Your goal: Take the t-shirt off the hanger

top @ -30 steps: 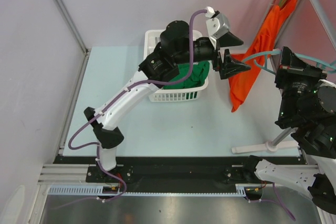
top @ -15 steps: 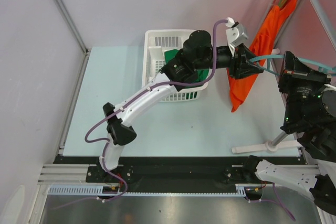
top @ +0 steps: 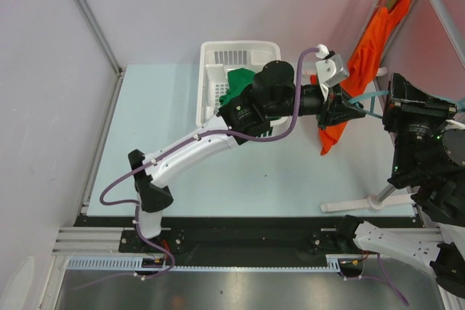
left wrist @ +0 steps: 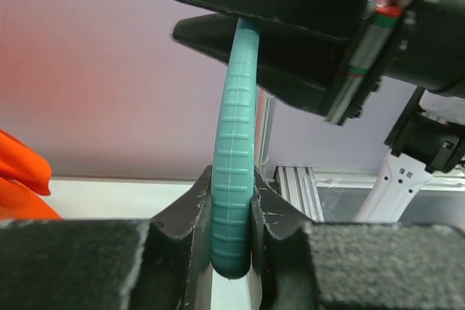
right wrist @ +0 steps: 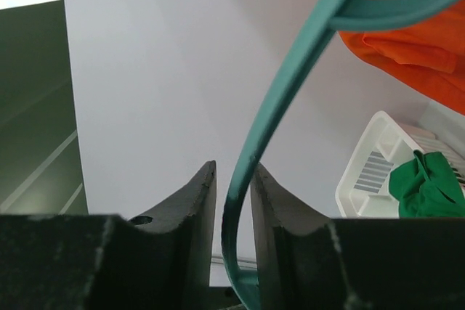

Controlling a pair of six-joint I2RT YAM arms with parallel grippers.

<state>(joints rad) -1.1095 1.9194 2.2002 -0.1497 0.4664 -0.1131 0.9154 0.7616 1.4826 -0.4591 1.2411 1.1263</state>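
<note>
The orange t-shirt (top: 372, 38) hangs at the right behind a teal hanger (top: 367, 94), next to a slanted rail. My left gripper (top: 357, 110) reaches across from the basket and is shut on the ribbed end of the hanger (left wrist: 234, 143), both pads pressed on it. My right gripper (top: 390, 101) is at the hanger's other part. In the right wrist view the thin teal bar (right wrist: 290, 99) runs between its jaws, touching the right finger with a gap at the left finger, so this gripper (right wrist: 234, 179) is open. Orange cloth (right wrist: 407, 27) shows at the top right.
A white laundry basket (top: 211, 59) with a green garment (top: 240, 81) stands at the back of the table, under the left arm. A white stand foot (top: 363, 204) lies at the front right. Walls close in at the left and back.
My left arm swung right from the basket to the hanger and its jaws closed on the teal end. My right jaws have loosened off the hanger bar.
</note>
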